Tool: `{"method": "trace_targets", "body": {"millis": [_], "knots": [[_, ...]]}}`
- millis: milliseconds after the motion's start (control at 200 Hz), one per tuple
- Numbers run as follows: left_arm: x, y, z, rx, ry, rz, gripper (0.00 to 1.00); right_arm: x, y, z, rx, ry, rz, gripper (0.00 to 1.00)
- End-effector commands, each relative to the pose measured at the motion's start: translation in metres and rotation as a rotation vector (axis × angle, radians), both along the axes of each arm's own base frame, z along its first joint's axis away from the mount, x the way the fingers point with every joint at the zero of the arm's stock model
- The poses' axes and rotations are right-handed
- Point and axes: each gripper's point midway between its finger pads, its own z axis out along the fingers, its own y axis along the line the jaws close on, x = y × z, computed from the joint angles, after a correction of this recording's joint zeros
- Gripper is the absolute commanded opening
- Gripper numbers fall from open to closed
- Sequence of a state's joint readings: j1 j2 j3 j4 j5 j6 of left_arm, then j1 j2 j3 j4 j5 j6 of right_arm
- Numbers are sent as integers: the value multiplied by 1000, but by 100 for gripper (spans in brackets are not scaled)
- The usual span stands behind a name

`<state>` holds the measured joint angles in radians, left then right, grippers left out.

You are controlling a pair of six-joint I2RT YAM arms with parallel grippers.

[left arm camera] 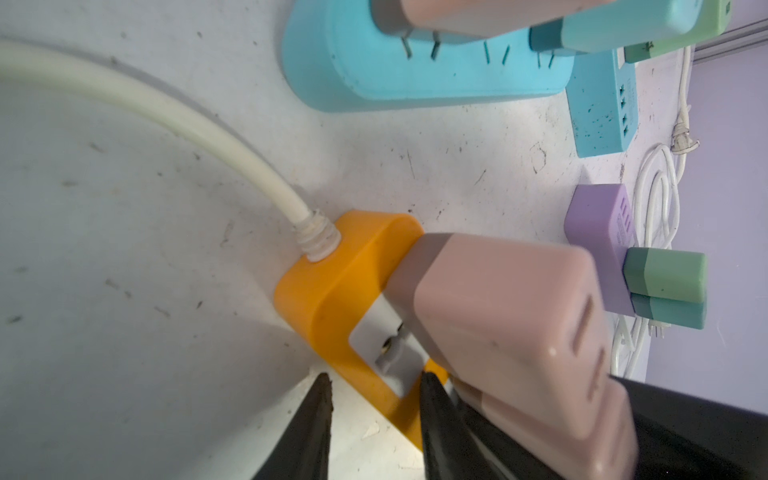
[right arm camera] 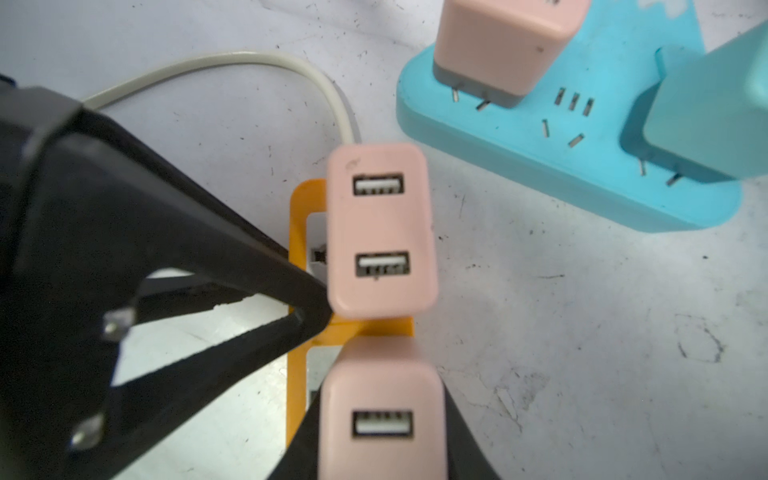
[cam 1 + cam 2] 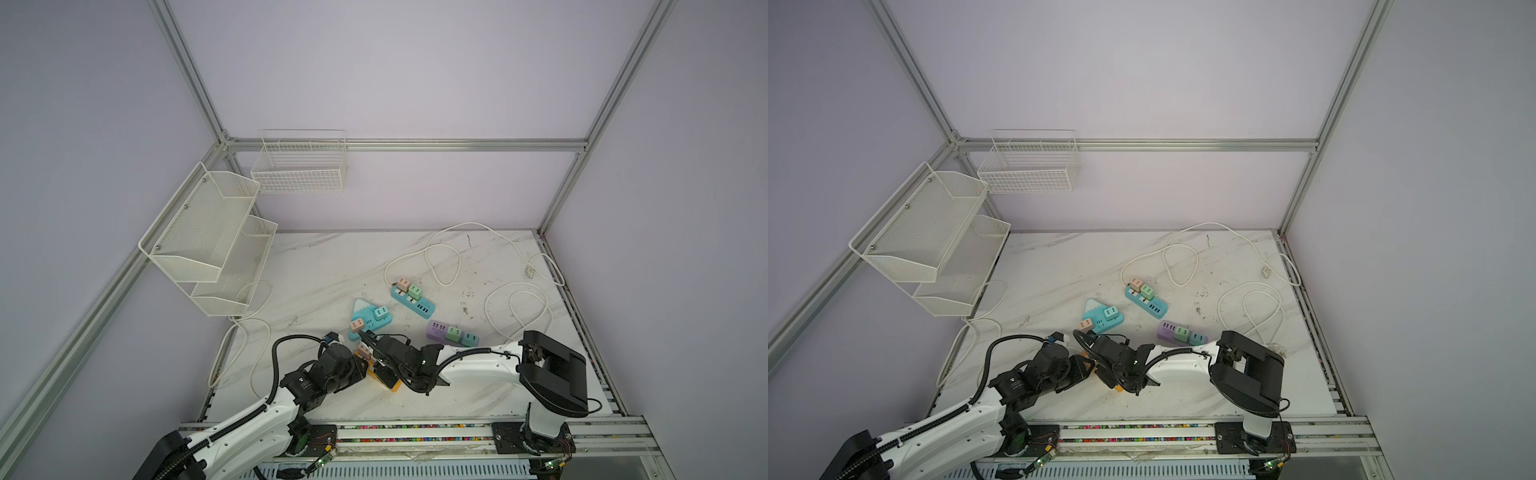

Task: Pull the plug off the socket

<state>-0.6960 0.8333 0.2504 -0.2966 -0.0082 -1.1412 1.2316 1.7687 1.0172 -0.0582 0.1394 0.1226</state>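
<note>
I work in a robotics lab cell. A frame of bare aluminium extrusions [image 3: 407,144] boxes me in, with plain lavender panels [image 3: 395,75] for walls. My white arms [image 3: 478,368] are bolted to a slotted rail [image 3: 415,436] along the front of a marble-patterned desk [image 3: 332,266]. White wire baskets [image 3: 299,166] hang on the panels, and several coloured power strips [image 3: 424,309] lie on the desk with plugs in them.

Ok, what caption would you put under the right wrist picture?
Right end effector clamps one pink plug on the orange power strip while the left end effector is partly open beside the strip.
</note>
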Motion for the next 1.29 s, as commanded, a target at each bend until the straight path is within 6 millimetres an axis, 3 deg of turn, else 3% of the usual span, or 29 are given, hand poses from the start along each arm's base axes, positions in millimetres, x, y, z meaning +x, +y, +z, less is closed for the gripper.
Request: {"method": "trace_targets", "body": {"millis": [0,250,390,590,705,885,1045,1290], "knots": [[-38,35,-44,175,176,2,34,6,-4,16,5,-53,-19,19],[-39,36,-45,180,181,1,34,-1,8,33,107,-18,1,19],[-39,36,-46,180,185,0,34,12,-7,33,77,-72,-48,19],[-37,33,-43,172,175,-4,34,12,-10,30,69,-51,-51,17],[-35,31,-40,166,167,-7,34,12,-15,41,97,-61,-69,17],[-20,18,-17,129,102,-30,35,10,-16,60,183,-17,-72,17],[-1,4,15,92,3,-57,40,12,-21,74,272,64,-115,17],[11,-9,46,71,-70,-106,45,13,-42,83,403,209,-239,18]]}}
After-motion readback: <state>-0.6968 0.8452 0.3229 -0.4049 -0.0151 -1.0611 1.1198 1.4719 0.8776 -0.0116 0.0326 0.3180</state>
